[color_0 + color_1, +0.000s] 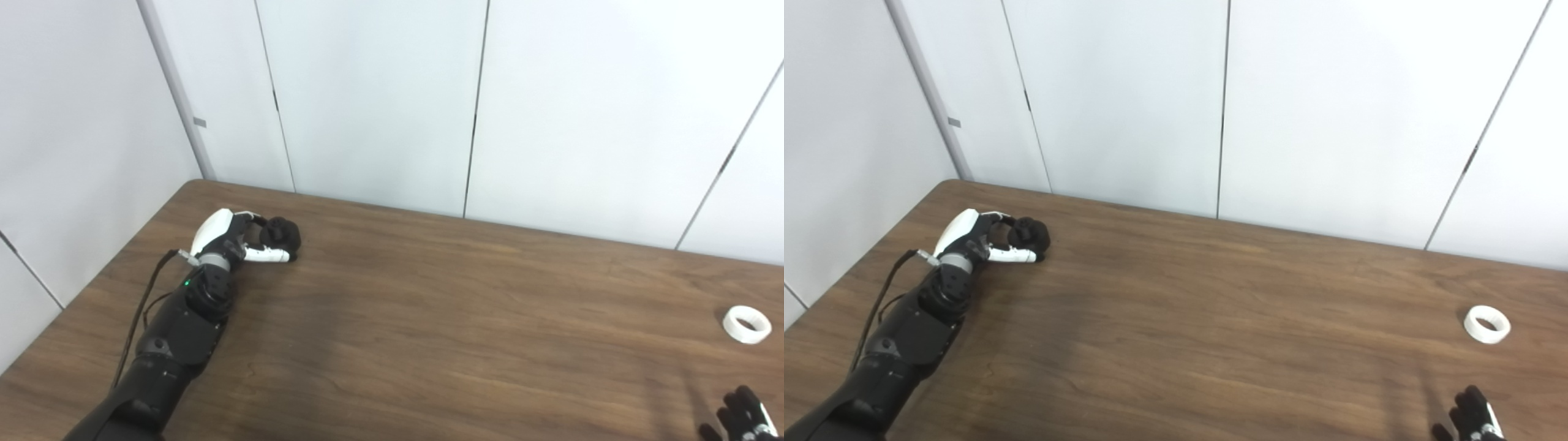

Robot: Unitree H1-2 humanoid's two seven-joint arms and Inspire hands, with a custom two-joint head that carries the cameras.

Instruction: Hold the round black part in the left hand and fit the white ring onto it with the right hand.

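Note:
The round black part [282,236] rests on the wooden table [429,318] near its far left corner. My left hand [236,242] curls around it, fingers over its far side and thumb along its near side, both touching it. The white ring [746,324] lies flat on the table at the far right, untouched. Only the black fingertips of my right hand [744,419] show at the bottom right corner, a short way nearer than the ring. They point upward, spread apart, and hold nothing.
White wall panels [380,104] stand along the table's far and left edges, close behind the left hand. A black cable [144,306] runs along the left forearm. Bare wood stretches between the two hands.

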